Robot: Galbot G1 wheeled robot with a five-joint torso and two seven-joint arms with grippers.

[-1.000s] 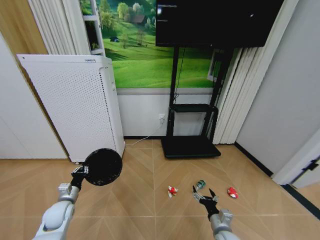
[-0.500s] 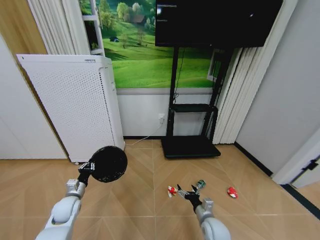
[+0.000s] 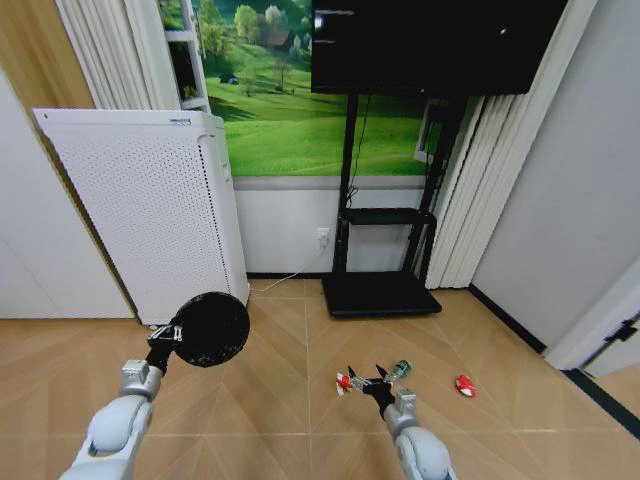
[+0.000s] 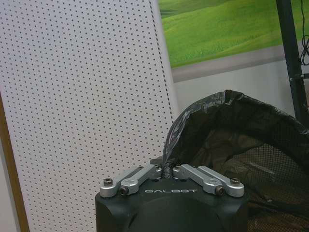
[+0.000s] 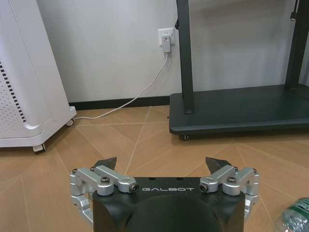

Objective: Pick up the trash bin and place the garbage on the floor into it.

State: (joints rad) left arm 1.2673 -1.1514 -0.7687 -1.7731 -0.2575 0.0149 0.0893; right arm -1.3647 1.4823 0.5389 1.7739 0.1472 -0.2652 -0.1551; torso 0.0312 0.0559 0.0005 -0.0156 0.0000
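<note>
While the left pincer (image 3: 168,338) is clamped on the lined rim of the black trash bin (image 3: 211,329), holding it off the wooden floor (image 3: 280,400) on the robot's left with its mouth tipped toward the camera, the right pincer (image 3: 372,379) hangs low over the floor with its fingers spread wide. The litter lies in a loose row just ahead of that right pincer: a red-and-white crumpled wrapper (image 3: 344,381) almost at its left fingertip, a small greenish bottle (image 3: 401,369) just beside its right, and a red scrap (image 3: 464,383) farther to the right. The right arm is clearly the nearer one, with wrapper and bottle flanking its open fingers.
</note>
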